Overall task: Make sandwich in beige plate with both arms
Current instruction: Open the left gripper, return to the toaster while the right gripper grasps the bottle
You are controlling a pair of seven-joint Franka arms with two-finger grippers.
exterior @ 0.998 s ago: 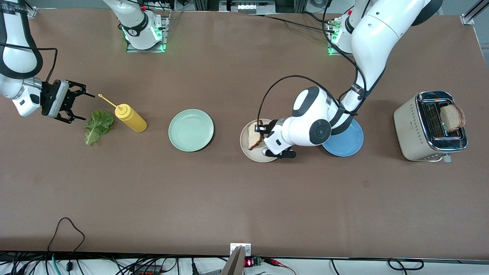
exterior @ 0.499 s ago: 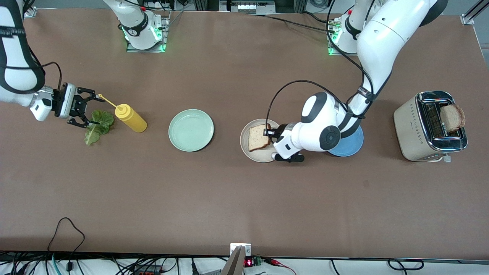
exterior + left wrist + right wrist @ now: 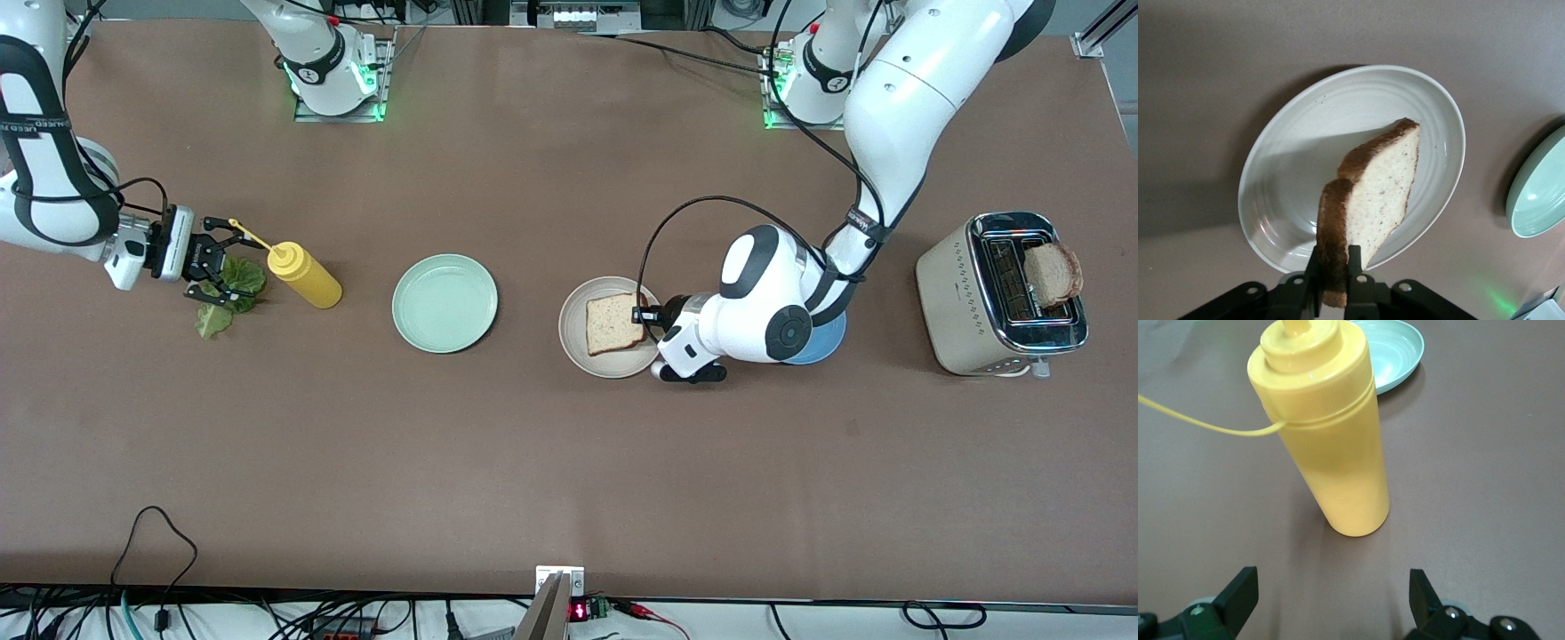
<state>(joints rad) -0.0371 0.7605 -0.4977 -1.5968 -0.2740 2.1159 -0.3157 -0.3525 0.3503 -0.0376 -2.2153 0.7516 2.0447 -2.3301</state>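
While the left gripper (image 3: pixel 1333 283) pinches a bread slice (image 3: pixel 615 323) at its three o'clock edge over the beige plate (image 3: pixel 573 342), the right gripper (image 3: pixel 216 264) hangs spread above the lettuce leaf (image 3: pixel 233 286).

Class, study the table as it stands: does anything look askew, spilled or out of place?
Yes: the lettuce leaf lies straight on the bare table beside the yellow squeeze bottle, under the open right gripper, not on a plate. A second bread slice sticks up out of the toaster slot. Nothing is spilled.
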